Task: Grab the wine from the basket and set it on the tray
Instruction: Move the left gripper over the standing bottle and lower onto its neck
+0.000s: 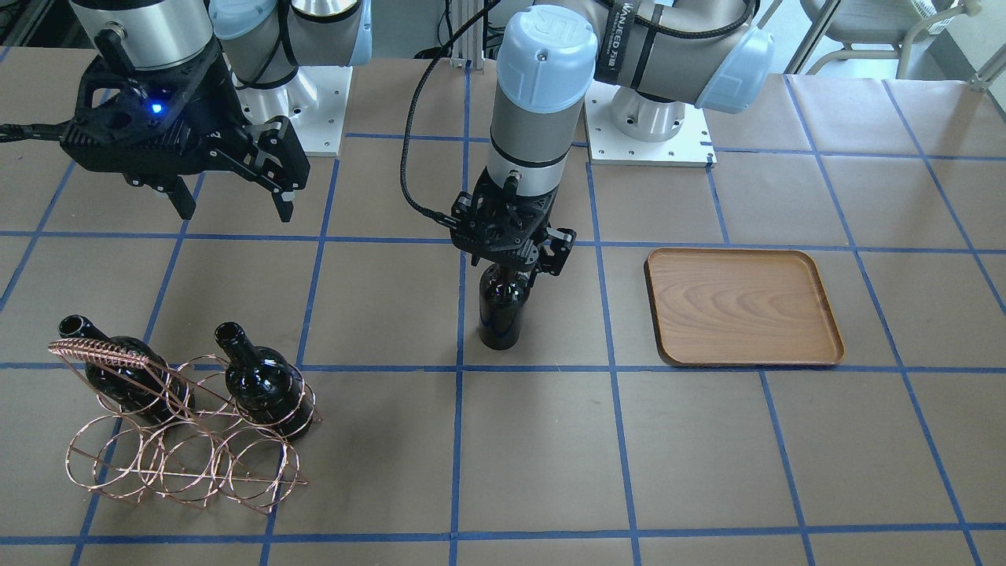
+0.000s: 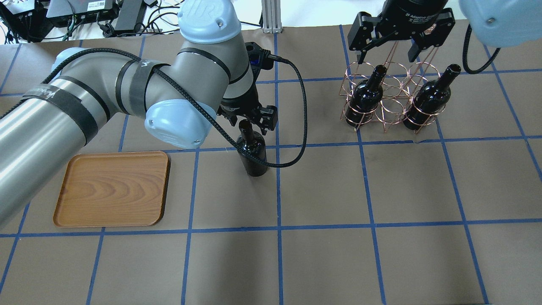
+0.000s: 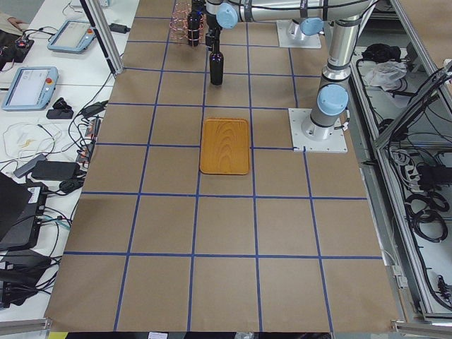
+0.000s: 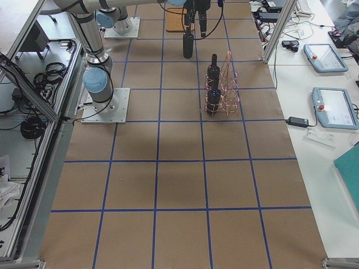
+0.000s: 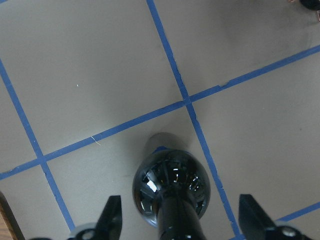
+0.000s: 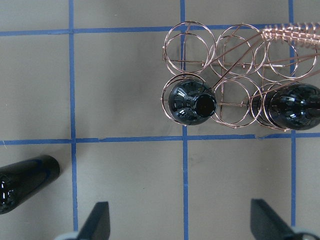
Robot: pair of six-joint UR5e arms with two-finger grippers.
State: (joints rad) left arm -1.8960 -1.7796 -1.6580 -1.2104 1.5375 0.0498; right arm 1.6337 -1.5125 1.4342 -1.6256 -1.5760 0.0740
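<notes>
One wine bottle (image 1: 501, 306) stands upright on the table, apart from the basket; it also shows in the overhead view (image 2: 253, 152) and the left wrist view (image 5: 172, 185). My left gripper (image 1: 511, 263) (image 5: 181, 220) is open, with its fingers on either side of the bottle's neck and not touching it. Two more bottles (image 2: 364, 97) (image 2: 430, 99) sit tilted in the copper wire basket (image 2: 391, 106) (image 1: 181, 448). My right gripper (image 2: 386, 55) (image 1: 236, 208) hangs open and empty above the basket. The wooden tray (image 2: 112, 188) (image 1: 743, 306) lies bare.
The table is covered in brown paper with a blue tape grid. The left arm's black cable (image 2: 296, 127) loops beside the standing bottle. The arm bases (image 1: 652, 134) are mounted at the robot's edge of the table.
</notes>
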